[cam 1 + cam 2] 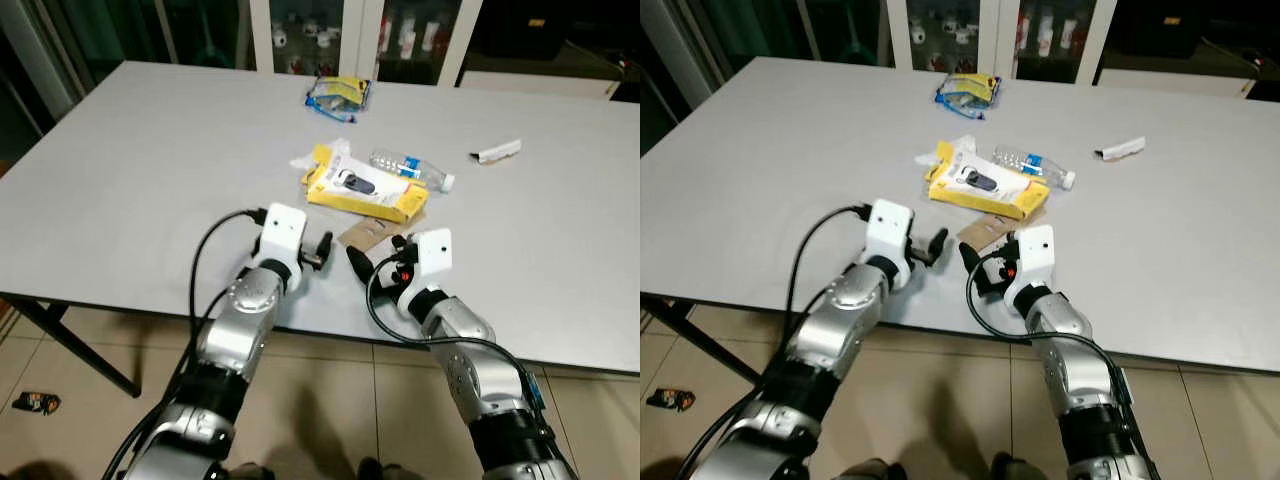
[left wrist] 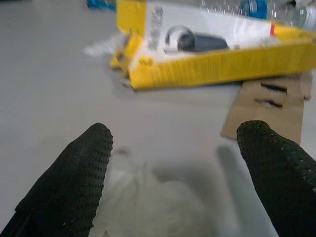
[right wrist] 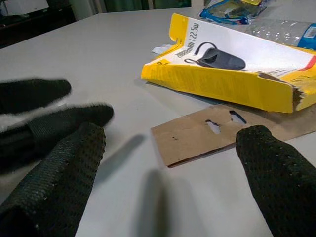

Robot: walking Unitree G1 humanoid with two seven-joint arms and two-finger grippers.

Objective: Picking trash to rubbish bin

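A torn yellow box (image 1: 365, 192) lies on the grey table (image 1: 150, 170), with a flat brown cardboard piece (image 1: 370, 233) just in front of it. A clear plastic bottle (image 1: 410, 168) lies behind the box, beside crumpled white paper (image 1: 335, 150). Further back sits a blue and yellow wrapper (image 1: 338, 93). My left gripper (image 1: 322, 250) is open near the table's front edge, pointing at the box (image 2: 212, 64). My right gripper (image 1: 375, 260) is open close beside it, with the cardboard (image 3: 207, 133) just ahead of its fingertips. Neither holds anything.
A small white wrapper (image 1: 495, 151) lies at the table's right. Glass-fronted cabinets (image 1: 310, 30) stand behind the table. A dark table leg (image 1: 70, 345) slants to the tiled floor at left, where a small piece of litter (image 1: 35, 402) lies.
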